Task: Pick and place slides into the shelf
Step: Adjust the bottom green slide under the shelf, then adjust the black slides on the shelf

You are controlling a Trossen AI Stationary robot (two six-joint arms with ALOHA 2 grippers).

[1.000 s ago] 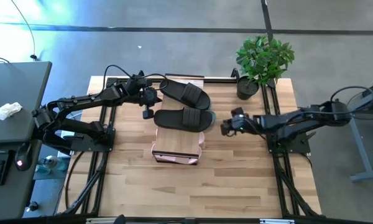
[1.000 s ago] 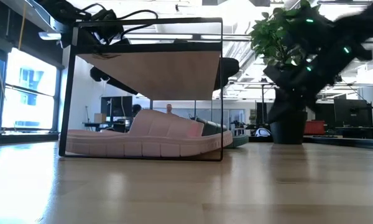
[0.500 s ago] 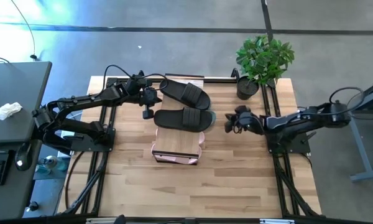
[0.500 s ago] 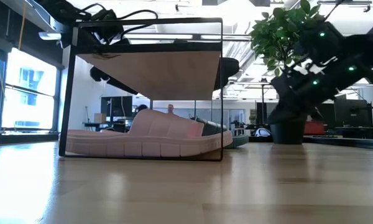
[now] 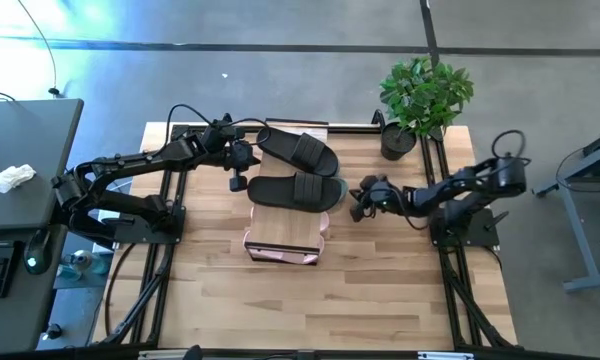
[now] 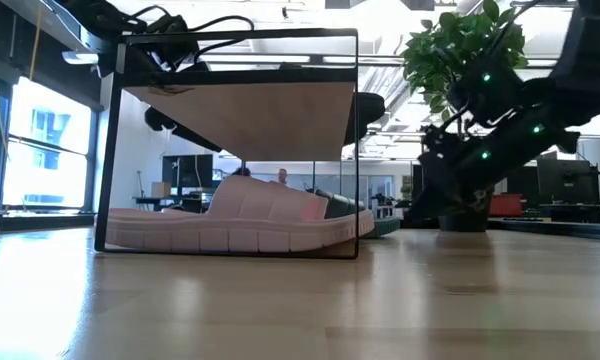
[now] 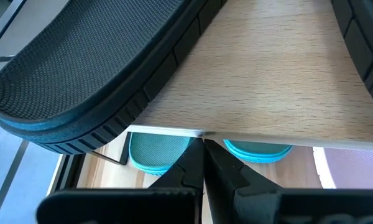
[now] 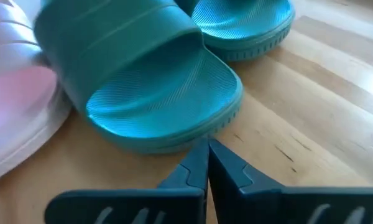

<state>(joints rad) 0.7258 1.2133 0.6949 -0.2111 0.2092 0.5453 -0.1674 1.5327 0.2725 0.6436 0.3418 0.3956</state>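
We see the right hand [image 5: 356,203] closed and empty beside the shelf [image 5: 285,230], near the green slides [image 8: 155,93]; the left hand [image 5: 237,182], closed and empty, sits at the shelf's opposite side.

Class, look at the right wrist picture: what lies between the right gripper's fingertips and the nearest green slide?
Only bare wooden table. The right gripper, shut, points at the green slide; nothing lies between, seen in the right wrist view.

Shelf [image 5: 280,232] top front half bare; black slides [image 5: 296,190] crowd rear.

Two black slides [image 5: 297,151], one shelf [image 5: 285,231]
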